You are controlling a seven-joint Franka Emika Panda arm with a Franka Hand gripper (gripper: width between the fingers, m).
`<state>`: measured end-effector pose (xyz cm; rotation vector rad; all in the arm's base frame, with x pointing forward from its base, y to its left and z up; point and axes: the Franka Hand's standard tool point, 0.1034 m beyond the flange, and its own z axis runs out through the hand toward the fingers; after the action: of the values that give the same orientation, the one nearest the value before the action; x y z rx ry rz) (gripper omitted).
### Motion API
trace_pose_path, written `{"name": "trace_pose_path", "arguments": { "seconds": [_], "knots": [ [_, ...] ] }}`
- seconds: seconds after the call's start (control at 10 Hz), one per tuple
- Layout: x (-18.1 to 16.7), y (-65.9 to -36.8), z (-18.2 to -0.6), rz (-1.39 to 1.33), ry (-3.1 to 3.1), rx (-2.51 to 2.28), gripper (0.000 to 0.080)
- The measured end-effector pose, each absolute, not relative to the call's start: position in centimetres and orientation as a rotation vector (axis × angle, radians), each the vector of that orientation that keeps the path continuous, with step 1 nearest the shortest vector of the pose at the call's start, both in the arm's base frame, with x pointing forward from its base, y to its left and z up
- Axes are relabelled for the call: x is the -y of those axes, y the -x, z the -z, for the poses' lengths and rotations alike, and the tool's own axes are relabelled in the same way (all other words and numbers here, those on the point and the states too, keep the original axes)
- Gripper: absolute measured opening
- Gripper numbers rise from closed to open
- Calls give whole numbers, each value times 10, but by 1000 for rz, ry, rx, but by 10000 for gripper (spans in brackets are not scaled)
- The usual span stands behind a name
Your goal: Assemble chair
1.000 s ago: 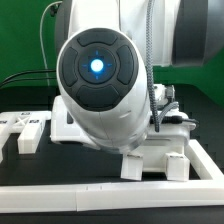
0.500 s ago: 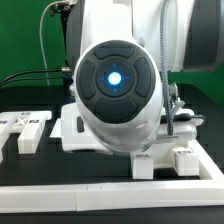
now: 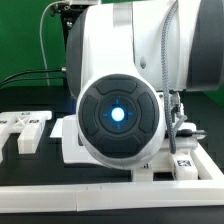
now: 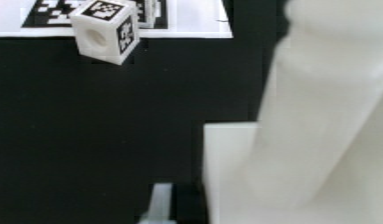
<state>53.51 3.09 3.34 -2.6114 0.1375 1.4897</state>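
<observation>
The arm's round blue-lit joint (image 3: 117, 116) fills the exterior view and hides the gripper there. White chair pieces lie around it: tagged bars (image 3: 26, 130) at the exterior view's left, a larger white piece (image 3: 70, 145) behind the arm, and a tagged block (image 3: 186, 162) at the right. In the wrist view a thin pale tip of the gripper (image 4: 163, 208) shows at the picture's edge, jaws shut on a big white chair piece. Close beside it rises that piece, big and blurred. A small tagged white peg (image 4: 106, 38) stands farther off on the black mat.
The long white border rail (image 3: 60, 198) runs along the front of the black table. The marker board (image 4: 191, 18) lies flat just behind the small peg. A green backdrop and black cables sit at the back left.
The arm's big joint has swung toward the exterior view's right and lower, closer to the camera, covering more of the pieces behind it. The jaws stayed shut.
</observation>
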Motion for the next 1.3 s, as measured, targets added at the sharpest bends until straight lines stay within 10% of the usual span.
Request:
{"name": "trace_pose_path", "arguments": {
  "seconds": [0.3,0.5,0.6,0.8,1.3],
  "knots": [
    [-37,-536,-35,-1464,2630,-137,31],
    [-36,-536,-35,-1463,2629,-141,355],
    [-35,-536,-35,-1463,2629,-142,355],
    [-36,-543,-40,-1442,2648,-160,614],
    [-19,-594,-68,-915,2858,-243,649]
  ]
}}
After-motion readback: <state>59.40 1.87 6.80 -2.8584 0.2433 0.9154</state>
